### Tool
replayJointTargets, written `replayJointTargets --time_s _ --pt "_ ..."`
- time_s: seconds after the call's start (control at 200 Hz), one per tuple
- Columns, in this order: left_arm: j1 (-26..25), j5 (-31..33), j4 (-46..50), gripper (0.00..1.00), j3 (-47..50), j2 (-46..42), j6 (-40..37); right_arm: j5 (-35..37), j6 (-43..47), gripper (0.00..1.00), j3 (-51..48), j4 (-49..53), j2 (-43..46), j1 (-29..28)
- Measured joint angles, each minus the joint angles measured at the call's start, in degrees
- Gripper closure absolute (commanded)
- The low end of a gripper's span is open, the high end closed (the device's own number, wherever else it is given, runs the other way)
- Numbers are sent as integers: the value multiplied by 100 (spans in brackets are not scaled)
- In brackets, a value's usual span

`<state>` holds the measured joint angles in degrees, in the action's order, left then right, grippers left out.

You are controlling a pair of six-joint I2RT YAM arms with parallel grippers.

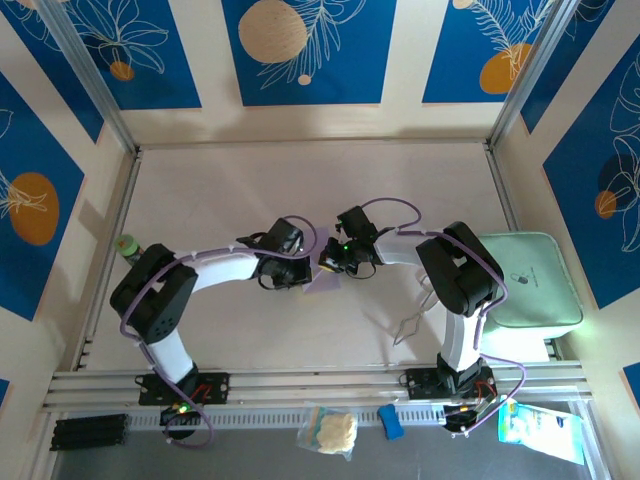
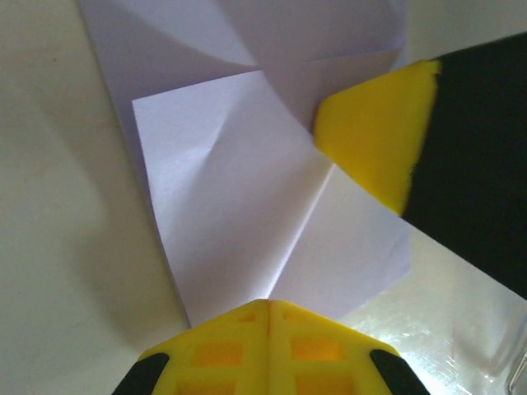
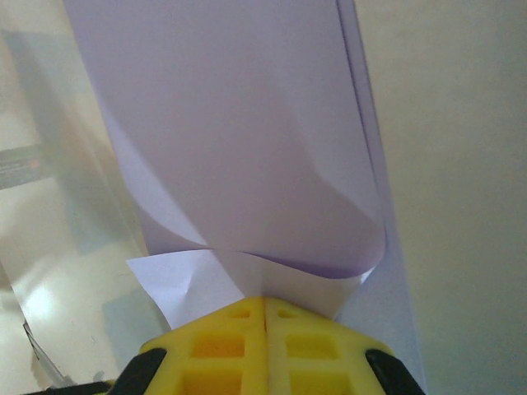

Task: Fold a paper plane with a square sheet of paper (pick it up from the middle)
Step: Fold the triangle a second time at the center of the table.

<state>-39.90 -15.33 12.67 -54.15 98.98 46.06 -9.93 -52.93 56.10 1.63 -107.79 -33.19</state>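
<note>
Pinching the square sheet of paper (image 1: 325, 284) from opposite sides, both grippers meet at the centre of the top external view, above the pale tabletop (image 1: 300, 190).

1. Left gripper (image 1: 303, 273): reaches in from the left. In the left wrist view its yellow fingertips (image 2: 268, 306) sit at the bottom centre, pressed together along a thin seam. The near edge of the lavender sheet (image 2: 239, 206) ends exactly at these tips and appears to be clamped between them.
2. Right gripper (image 1: 336, 262): reaches in from the right. In the right wrist view its fingers (image 3: 264, 303) are likewise pressed together at the bottom centre, and the sheet (image 3: 247, 148) rises straight out of the tips.
3. Sheet condition, left wrist view: partly folded, with one crease running from the tips toward the upper right and another short crease near the middle of the flap. A yellow finger of the right gripper (image 2: 370, 136) touches the sheet at the upper right.
4. Sheet condition, right wrist view: one layer curls over just above the tips, forming a rounded loop at the lower right, with a white-looking corner projecting at the lower left.
5. Surroundings: a mint-green tray (image 1: 525, 300) lies at the right edge of the top external view, well apart from the sheet.
</note>
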Motion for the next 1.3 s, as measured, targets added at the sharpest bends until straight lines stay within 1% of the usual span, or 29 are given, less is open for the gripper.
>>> replayJointTargets --time_s 0.24,0.395,0.535,0.92,1.141,1.296 --pt "0 44 2 100 0 190 13 0 46 95 2 85 57 7" --pt "0 42 -4 100 0 199 9 57 225 94 2 463 286 33" --pt "0 37 -9 100 0 203 9 50 323 94 2 527 474 0" --pt "0 39 -9 100 0 203 11 -197 319 95 2 361 372 -326" --pt "2 37 -31 100 11 203 15 -256 297 95 2 286 72 -334" --pt "2 20 -166 100 109 136 37 -299 295 95 2 203 33 -319"
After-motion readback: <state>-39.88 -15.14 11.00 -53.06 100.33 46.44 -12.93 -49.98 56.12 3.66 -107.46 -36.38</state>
